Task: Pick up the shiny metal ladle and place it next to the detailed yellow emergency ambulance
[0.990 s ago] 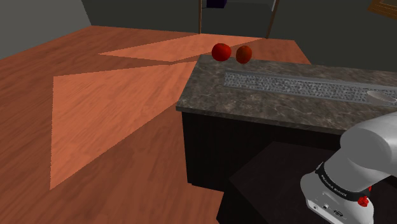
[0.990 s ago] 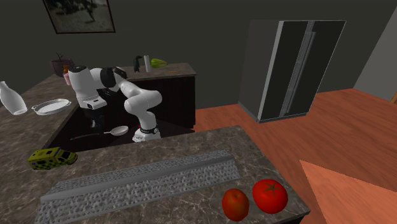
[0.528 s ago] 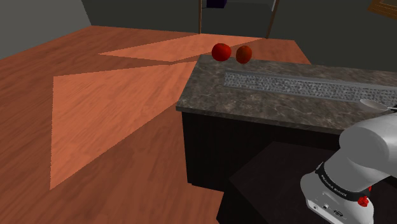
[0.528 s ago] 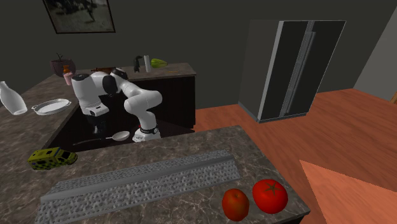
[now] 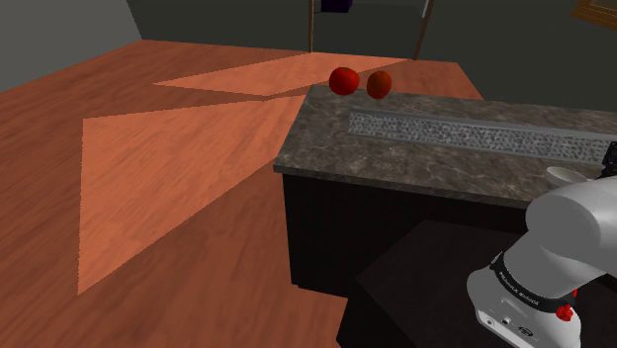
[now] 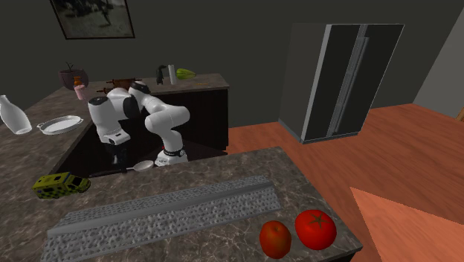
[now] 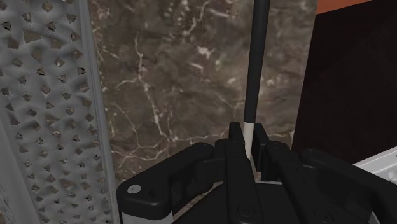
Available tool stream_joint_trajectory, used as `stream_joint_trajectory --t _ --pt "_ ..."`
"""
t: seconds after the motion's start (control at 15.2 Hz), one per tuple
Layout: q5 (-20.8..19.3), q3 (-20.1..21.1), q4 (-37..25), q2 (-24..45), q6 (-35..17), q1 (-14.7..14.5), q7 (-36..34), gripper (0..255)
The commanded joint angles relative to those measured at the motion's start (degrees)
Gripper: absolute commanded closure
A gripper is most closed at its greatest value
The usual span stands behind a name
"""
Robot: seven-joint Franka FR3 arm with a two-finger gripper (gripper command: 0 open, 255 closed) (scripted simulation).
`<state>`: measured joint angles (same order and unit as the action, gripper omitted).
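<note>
Your end effector [image 7: 249, 145] is clamped on the ladle [image 7: 256, 70], gripping the pale end of its dark handle. Over the last second the arm has sunk and swung in toward the tabletop [image 6: 238, 167]. In the second exterior view the ladle's pale bowl has dropped from well above the far edge to just about level with it. In the shoulder view the bowl has slid toward 7 o'clock. I read that as the pick being done and the carry under way, with the placing still ahead of you.

The yellow ambulance [image 6: 61, 184] stands on the tabletop, between 8 and 9 o'clock of the bowl in the second exterior view, near it but apart.

In the wrist view the handle runs over bare marble, with the tabletop's edge just beside it on one side. The grey perforated strip [image 6: 163, 208] lies on the other. That lane of bare stone is your open room. Keep the bowl inside the edge, since a set-down too close to it could let the ladle tip off. The ambulance also sits close to that edge, so I'd travel along the lane and stop short of nudging it. The two tomatoes [image 6: 315, 228], at 4 o'clock of the bowl in the second exterior view, are well apart from all this.
</note>
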<state>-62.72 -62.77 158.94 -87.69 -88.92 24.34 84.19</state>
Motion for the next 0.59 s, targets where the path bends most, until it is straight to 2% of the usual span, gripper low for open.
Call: stream_joint_trajectory --t 0.0,0.13,0.53 --pt "-1.64 -1.75 0.95 -0.22 -0.77 0.71 0.15 255" --pt "-3.53 -3.8 1.81 -0.28 -1.7 1.27 0.21 255" --pt "-3.52 -3.8 1.81 -0.27 -1.7 1.27 0.21 255"
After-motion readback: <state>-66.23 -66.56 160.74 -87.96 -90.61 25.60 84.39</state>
